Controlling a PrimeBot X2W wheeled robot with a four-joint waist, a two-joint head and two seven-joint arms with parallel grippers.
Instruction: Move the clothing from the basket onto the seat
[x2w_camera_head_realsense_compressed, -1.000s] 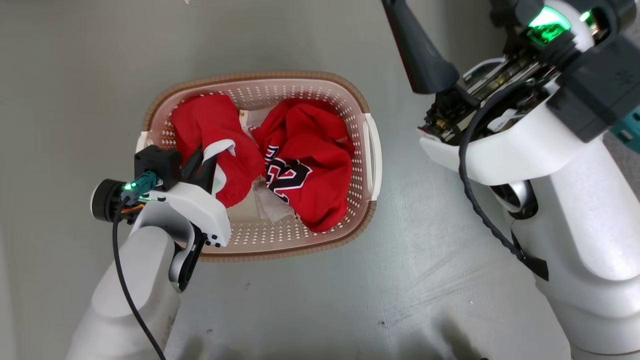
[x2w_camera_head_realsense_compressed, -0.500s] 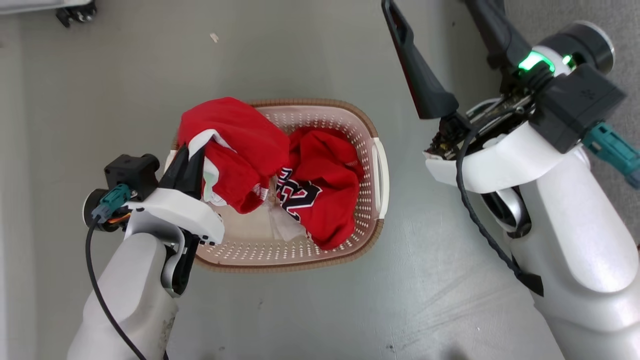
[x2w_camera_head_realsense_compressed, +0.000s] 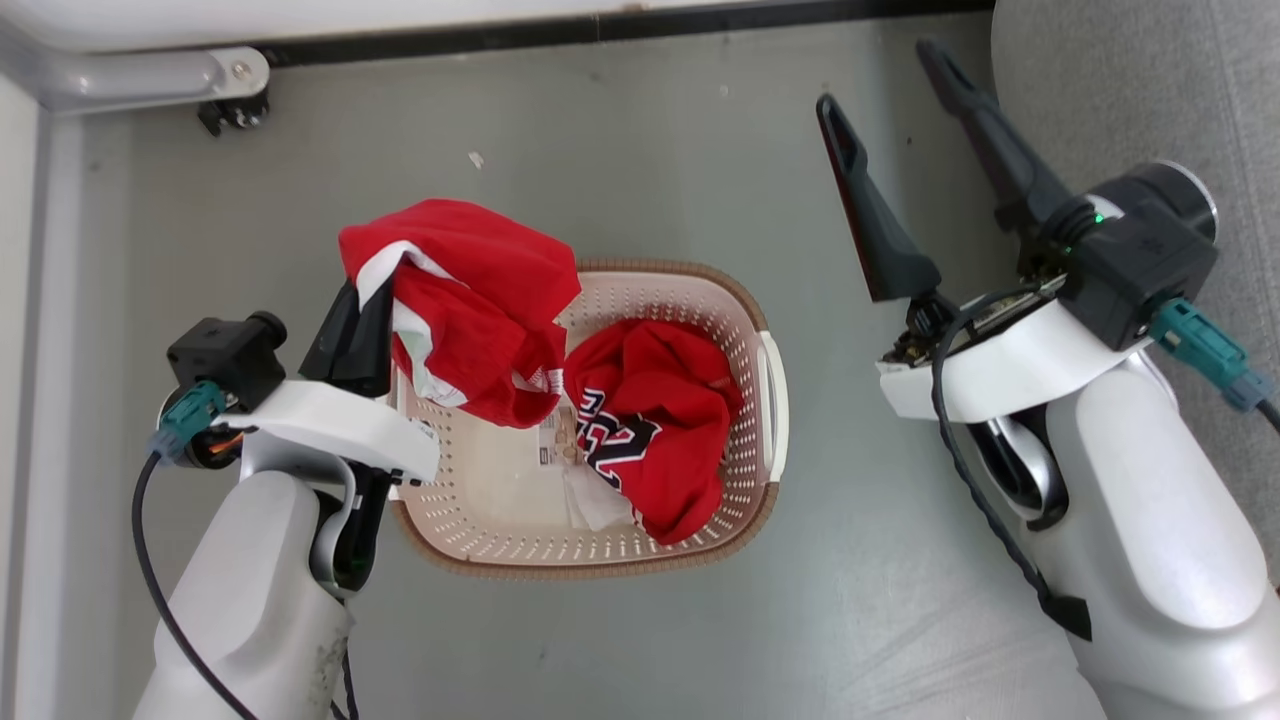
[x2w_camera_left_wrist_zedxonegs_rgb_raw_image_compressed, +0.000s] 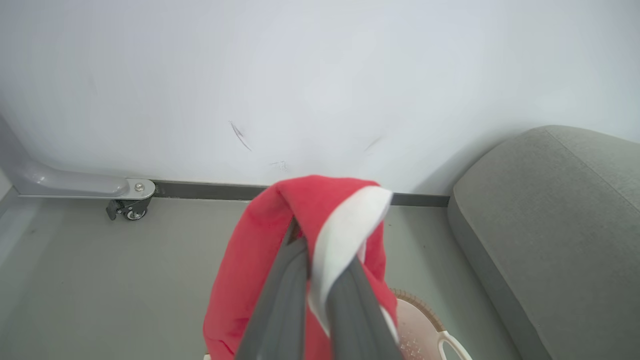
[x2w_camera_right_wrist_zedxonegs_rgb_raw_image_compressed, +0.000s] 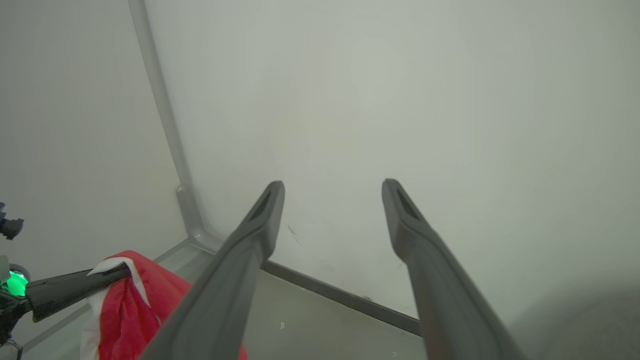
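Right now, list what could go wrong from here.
1. The left pincer is shut on just a fold of the striped garment; the hanging bulk might slip free.
2. Its lower edge hangs above the laundry basket, near the lettered garment, and could snag the rim.
3. The sofa lies to the right, past the open right pincer; a swing across may brush it.

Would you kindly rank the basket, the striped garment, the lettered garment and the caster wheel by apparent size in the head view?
1. basket
2. striped garment and lettered garment: about alike; the striped one hangs nearer the camera, so unranked
3. caster wheel
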